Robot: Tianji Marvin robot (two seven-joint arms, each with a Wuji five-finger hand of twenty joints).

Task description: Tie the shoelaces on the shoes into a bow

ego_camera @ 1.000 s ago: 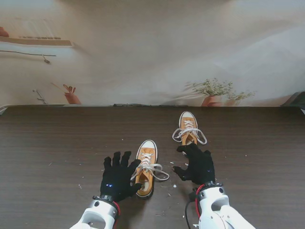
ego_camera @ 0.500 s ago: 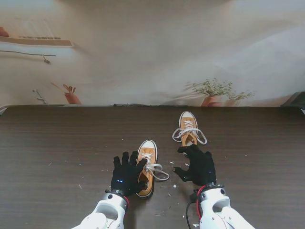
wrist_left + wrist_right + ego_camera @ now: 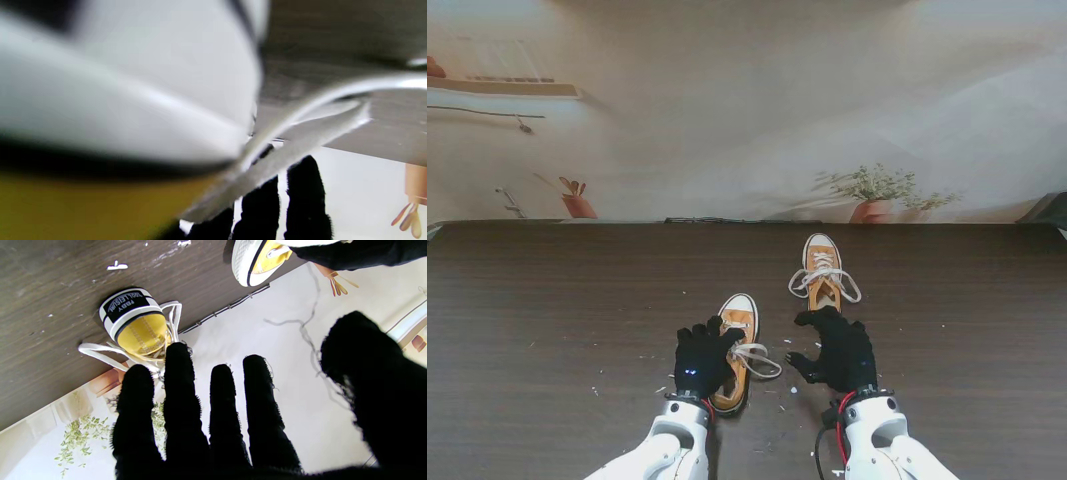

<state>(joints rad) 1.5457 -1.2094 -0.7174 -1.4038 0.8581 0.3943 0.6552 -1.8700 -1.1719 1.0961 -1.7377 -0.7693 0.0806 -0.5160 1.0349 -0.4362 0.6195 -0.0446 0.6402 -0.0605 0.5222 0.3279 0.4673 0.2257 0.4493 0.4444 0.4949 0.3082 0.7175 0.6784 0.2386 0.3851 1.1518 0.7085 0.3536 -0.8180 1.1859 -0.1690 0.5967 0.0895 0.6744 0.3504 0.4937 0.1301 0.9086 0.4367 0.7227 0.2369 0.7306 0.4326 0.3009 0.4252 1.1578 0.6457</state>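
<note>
Shoes: you have two (image 3: 736, 350) (image 3: 823, 268), both yellow with white toe caps and white laces, on the dark wood table (image 3: 547, 300). The near shoe lies just right of your left hand (image 3: 701, 362); the far shoe sits farther from you and to the right, just beyond your right hand (image 3: 837, 350). Each shoe has loose laces: the near lace (image 3: 757, 358) loops out to the right between your two hands, and the far lace (image 3: 825, 282) spreads to both sides of its shoe. Small white specks (image 3: 793, 389) are scattered over the table.

Your left hand covers the left side of the near shoe, hiding that part. Its fingers (image 3: 305, 196) curl over the shoe near the lace; whether they pinch the lace you cannot tell, since the left wrist view is blurred. Your right hand holds nothing, with its fingers (image 3: 181, 396) spread apart and pointed toward the far shoe's heel.
</note>
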